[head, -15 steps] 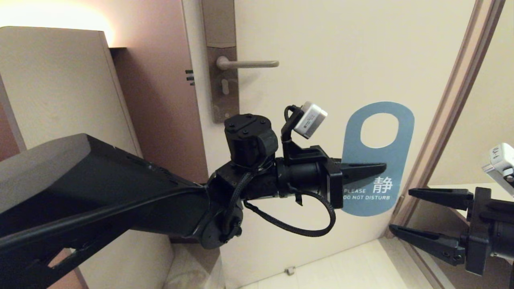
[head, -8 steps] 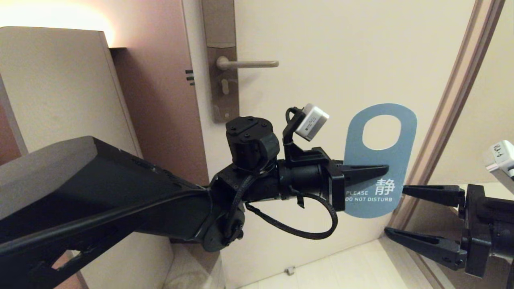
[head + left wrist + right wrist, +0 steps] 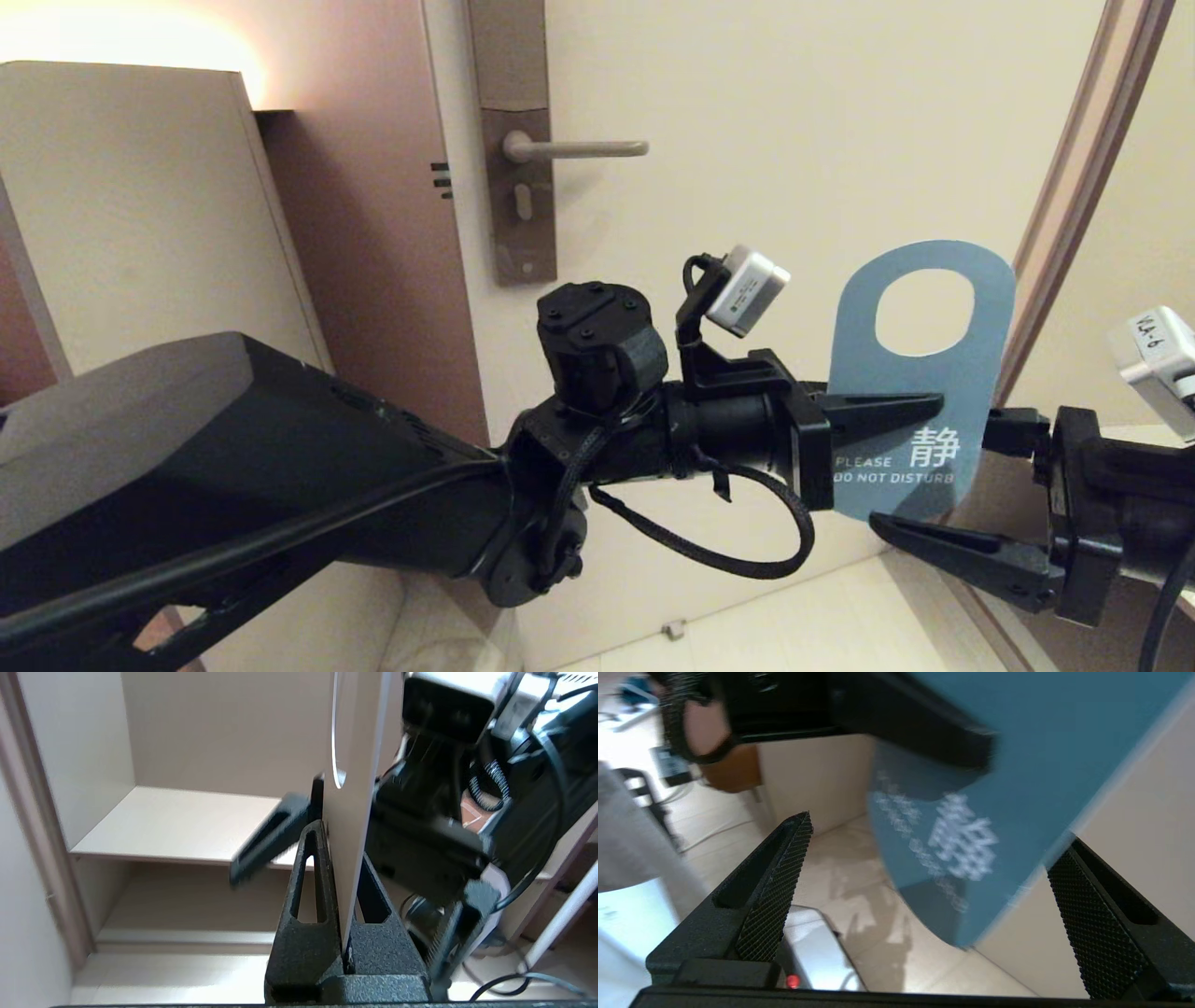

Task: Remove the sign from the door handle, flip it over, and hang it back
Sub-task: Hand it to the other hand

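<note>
Since the earlier frame the sign (image 3: 920, 392) has shifted toward 3 o'clock. We see the left gripper (image 3: 920, 407) clenched on it; the right gripper (image 3: 934, 485) gapes around its lower edge.

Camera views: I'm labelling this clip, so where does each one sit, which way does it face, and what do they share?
Head view: from the robot's head, facing the door handle; both arms show.
Left wrist view: behind the left hand, shut on the sign, seen edge-on.
Right wrist view: behind the open right hand, looking at the sign's printed face.
Shared: all three show the blue sign; the head view shows the right hand at its lower edge.
</note>
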Robot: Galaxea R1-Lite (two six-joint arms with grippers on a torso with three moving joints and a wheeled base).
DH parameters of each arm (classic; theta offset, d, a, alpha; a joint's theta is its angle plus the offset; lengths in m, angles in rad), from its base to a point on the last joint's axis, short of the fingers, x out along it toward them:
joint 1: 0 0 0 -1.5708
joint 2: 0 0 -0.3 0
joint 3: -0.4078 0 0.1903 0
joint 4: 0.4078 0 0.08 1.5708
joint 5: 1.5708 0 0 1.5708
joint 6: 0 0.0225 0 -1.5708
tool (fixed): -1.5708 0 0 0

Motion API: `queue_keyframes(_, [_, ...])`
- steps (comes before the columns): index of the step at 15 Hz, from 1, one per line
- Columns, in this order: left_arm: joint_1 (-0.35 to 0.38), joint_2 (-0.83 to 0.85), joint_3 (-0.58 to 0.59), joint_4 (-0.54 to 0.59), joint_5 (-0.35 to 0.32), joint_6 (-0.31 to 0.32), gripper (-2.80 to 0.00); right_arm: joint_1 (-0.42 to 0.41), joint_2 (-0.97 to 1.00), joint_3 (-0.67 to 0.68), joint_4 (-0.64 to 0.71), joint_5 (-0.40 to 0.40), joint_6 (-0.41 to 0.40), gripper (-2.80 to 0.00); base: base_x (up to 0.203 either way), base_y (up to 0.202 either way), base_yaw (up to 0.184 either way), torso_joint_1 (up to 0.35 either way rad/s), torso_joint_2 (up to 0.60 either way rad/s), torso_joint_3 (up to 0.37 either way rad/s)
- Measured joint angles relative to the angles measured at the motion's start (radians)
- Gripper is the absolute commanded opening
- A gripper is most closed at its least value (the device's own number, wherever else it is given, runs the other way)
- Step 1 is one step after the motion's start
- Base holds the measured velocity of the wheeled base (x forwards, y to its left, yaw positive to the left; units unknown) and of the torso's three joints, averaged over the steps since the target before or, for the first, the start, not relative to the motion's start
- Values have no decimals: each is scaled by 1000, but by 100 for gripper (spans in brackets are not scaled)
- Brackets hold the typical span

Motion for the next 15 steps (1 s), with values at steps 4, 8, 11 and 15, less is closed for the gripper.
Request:
queue_keyframes(4, [-10, 0, 1, -22, 13, -16, -280, 9, -1, 6, -10, 24, -1, 0, 0, 0, 0, 0, 0, 0])
queue_keyframes(8, [-19, 0, 10, -23, 20, -16, -280, 13, -2, 9, -22, 30, 0, 0, 0, 0, 0, 0, 0, 0])
queue_keyframes(11, [-20, 0, 13, -23, 21, -18, -280, 13, -2, 9, -23, 30, 1, 0, 0, 0, 0, 0, 0, 0])
queue_keyframes(15, [-20, -1, 22, -37, 21, -24, -280, 12, 0, 15, -23, 31, 1, 0, 0, 0, 0, 0, 0, 0])
